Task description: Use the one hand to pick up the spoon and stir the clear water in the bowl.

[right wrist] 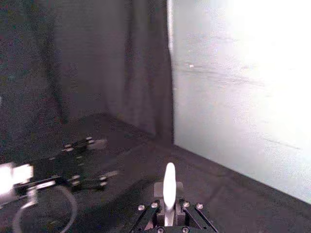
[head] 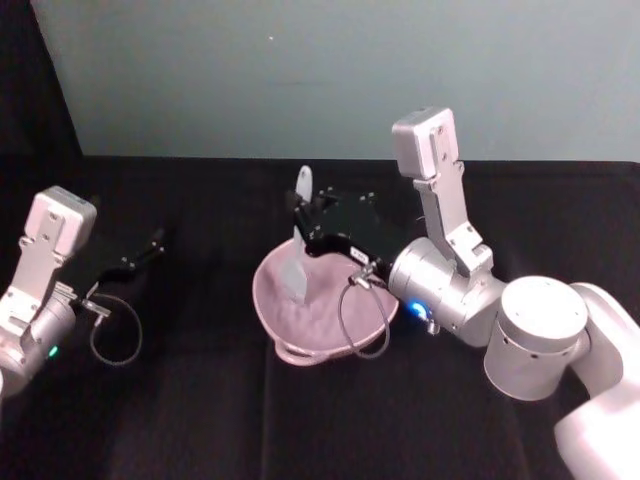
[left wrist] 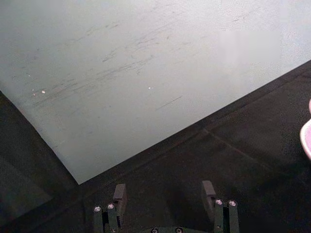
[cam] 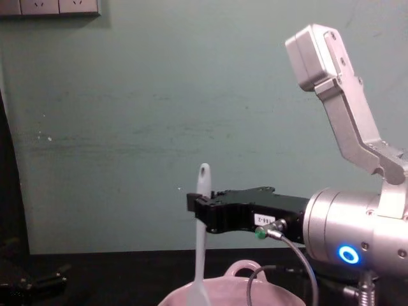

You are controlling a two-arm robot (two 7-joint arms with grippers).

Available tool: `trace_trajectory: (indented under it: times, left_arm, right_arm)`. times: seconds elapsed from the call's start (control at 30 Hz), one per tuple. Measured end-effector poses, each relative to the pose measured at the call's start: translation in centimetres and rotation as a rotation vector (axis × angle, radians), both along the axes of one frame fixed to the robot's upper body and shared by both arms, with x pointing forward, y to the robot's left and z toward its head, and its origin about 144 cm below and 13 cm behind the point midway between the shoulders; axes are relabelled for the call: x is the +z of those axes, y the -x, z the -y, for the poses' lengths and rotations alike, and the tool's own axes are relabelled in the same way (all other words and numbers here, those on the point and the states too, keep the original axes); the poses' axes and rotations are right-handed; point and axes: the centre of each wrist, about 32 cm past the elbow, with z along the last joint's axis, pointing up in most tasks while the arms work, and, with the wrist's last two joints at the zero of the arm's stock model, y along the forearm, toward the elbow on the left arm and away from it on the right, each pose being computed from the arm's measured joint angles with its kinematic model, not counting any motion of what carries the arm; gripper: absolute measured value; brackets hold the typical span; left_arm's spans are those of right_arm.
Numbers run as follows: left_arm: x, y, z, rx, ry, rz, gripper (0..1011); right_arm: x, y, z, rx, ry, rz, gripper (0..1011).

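The pale pink bowl (head: 320, 320) sits mid-table, its loop handle towards me. My right gripper (head: 298, 225) reaches over the bowl's far-left rim and is shut on the white spoon (head: 297, 270). The spoon stands nearly upright, its holed handle end up and its scoop down inside the bowl. From the chest, the spoon (cam: 201, 242) runs down past the right gripper (cam: 194, 209) into the bowl (cam: 239, 290). In the right wrist view the spoon (right wrist: 169, 182) rises between the fingers. I cannot make out the water. My left gripper (head: 155, 240) rests open at the far left.
Black cloth covers the table (head: 200, 420), with a pale green wall (head: 300, 70) behind it. A grey cable loop (head: 360, 320) from the right wrist hangs over the bowl's right side. The left gripper (left wrist: 164, 194) faces the wall, the bowl's rim (left wrist: 306, 138) off to its side.
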Motion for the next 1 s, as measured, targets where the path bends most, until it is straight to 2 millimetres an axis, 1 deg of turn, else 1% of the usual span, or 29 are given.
trace_trajectory:
  times: [0.13,0.3,0.4,0.5,0.53,0.63,0.73,0.83,1.0]
  left_arm:
    - [0.0,0.0,0.0,0.000,0.000,0.000,1011]
    - [0.0,0.0,0.0,0.000,0.000,0.000,1011]
    - [0.0,0.0,0.0,0.000,0.000,0.000,1011]
    - [0.0,0.0,0.0,0.000,0.000,0.000,1011]
    - [0.0,0.0,0.0,0.000,0.000,0.000,1011]
    - [0.0,0.0,0.0,0.000,0.000,0.000,1011]
    - [0.0,0.0,0.0,0.000,0.000,0.000,1011]
    - [0.0,0.0,0.0,0.000,0.000,0.000,1011]
    - [0.0,0.0,0.0,0.000,0.000,0.000,1011]
  right_arm:
    - [-0.1,-0.8,0.2,-0.046,0.006,0.020,119]
    - [0.1,-1.4,1.3,-0.116,0.035,0.036,119]
    - [0.4,-1.5,2.0,-0.140,0.051,0.041,119]
    - [0.8,-1.3,3.0,-0.167,0.075,0.045,119]
    - [0.8,-1.3,3.0,-0.167,0.075,0.045,119]
    - [1.2,-0.8,4.0,-0.175,0.091,0.040,119]
    - [1.4,-0.1,4.5,-0.162,0.103,0.023,119]
    - [1.6,0.5,4.8,-0.142,0.108,0.003,119]
    - [2.1,2.5,4.9,-0.056,0.098,-0.050,119]
